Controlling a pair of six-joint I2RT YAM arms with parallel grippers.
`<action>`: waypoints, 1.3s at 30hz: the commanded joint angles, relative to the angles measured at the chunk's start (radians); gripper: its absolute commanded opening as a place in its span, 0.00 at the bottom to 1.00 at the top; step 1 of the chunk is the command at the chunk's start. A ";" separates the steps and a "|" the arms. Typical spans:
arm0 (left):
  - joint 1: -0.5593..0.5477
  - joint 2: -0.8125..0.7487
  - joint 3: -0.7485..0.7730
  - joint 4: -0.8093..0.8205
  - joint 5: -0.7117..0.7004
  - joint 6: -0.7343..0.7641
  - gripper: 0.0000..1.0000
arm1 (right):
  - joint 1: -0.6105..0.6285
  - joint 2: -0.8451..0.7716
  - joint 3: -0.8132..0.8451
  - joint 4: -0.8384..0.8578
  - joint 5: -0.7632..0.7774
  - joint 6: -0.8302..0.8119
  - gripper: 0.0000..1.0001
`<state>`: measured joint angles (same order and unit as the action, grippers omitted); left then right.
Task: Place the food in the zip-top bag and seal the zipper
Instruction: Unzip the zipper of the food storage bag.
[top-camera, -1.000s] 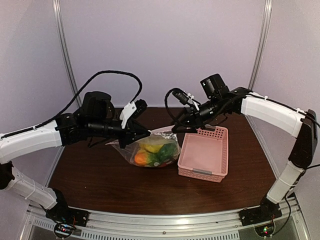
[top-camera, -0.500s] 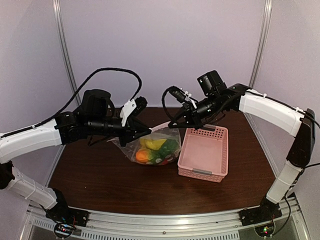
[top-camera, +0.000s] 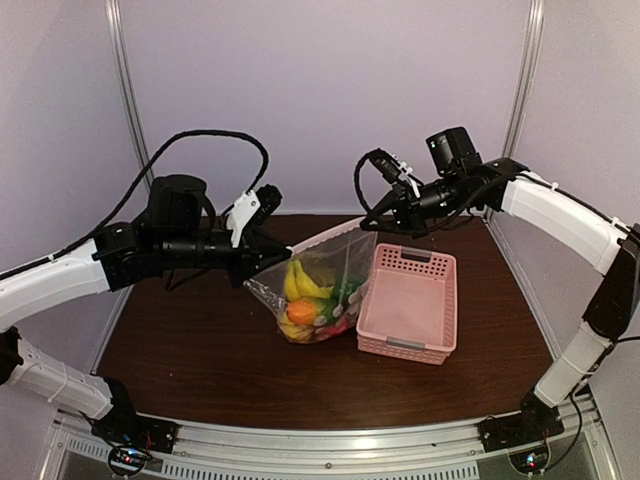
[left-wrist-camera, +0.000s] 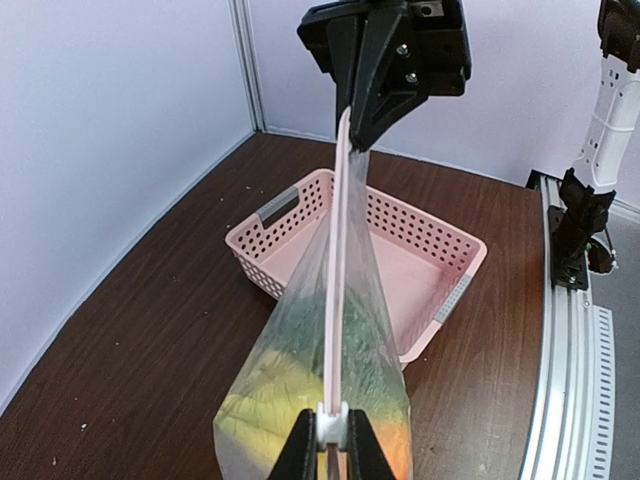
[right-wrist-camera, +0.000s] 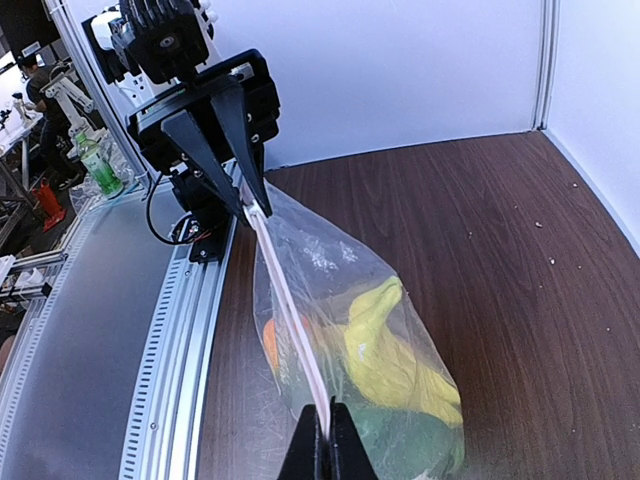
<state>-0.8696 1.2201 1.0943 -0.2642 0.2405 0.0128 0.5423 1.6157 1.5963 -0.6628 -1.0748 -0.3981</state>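
Raised zip-top bag (top-camera: 320, 288) now stretched taut.

The dark brown wood-grain desk (top-camera: 200, 350) carries a pink perforated plastic basket (top-camera: 408, 312) right of centre. A clear plastic bag of toy food (top-camera: 315, 298) hangs just left of the basket; whether its bottom touches the desk cannot be told.
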 joint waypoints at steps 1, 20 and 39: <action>0.009 -0.024 -0.027 -0.107 -0.047 -0.010 0.00 | -0.070 -0.047 0.006 0.022 0.012 -0.010 0.00; 0.022 -0.106 -0.110 -0.123 -0.100 -0.010 0.00 | -0.189 -0.034 -0.039 0.103 -0.007 0.038 0.00; 0.027 -0.181 -0.308 0.170 -0.127 -0.101 0.55 | -0.189 -0.022 -0.053 0.133 -0.013 0.066 0.00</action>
<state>-0.8516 1.0718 0.8616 -0.2722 0.0925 -0.0383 0.3576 1.6150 1.5509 -0.5652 -1.0950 -0.3485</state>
